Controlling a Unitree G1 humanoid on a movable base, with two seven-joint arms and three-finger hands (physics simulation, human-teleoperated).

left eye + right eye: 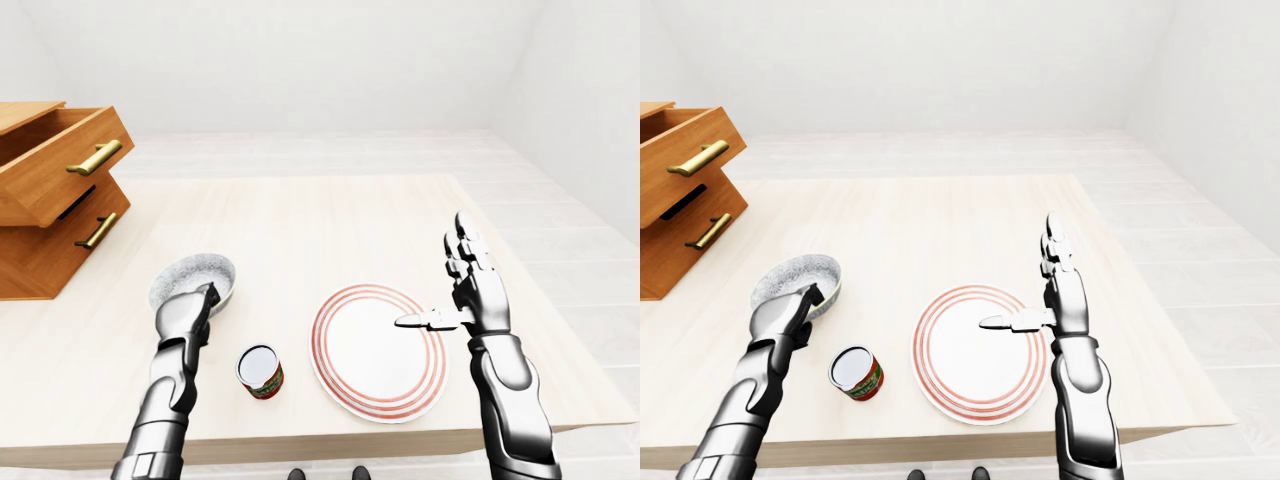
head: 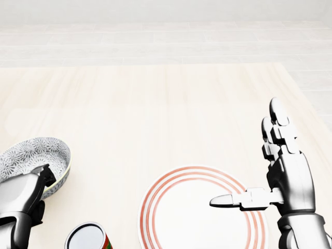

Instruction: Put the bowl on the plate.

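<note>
Bare, render-clean room with a domestic feel. Plain white walls (image 1: 300, 60), pale plank floor (image 1: 330, 150). 1 light-wood worktop (image 1: 300, 230) carries household tableware: 1 red-ringed plate (image 1: 378, 350), 1 patterned bowl (image 1: 190, 275), 1 red can (image 1: 260, 371). At the left-eye view's left edge stands a wooden drawer unit (image 1: 50, 200) with 2 brass-handled drawers, the upper pulled out. Reads as a kitchen or dining mock-up.

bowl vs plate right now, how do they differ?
Pattern: the bowl is grey with a speckled print, while the plate is white with red rings. Shape: the bowl is deeper and smaller, the plate wider and shallow. Pose: in the head view the bowl looks tilted, with the left hand at its near rim; the plate lies flat, with the thumb of the open right hand above it. Both are round.
</note>
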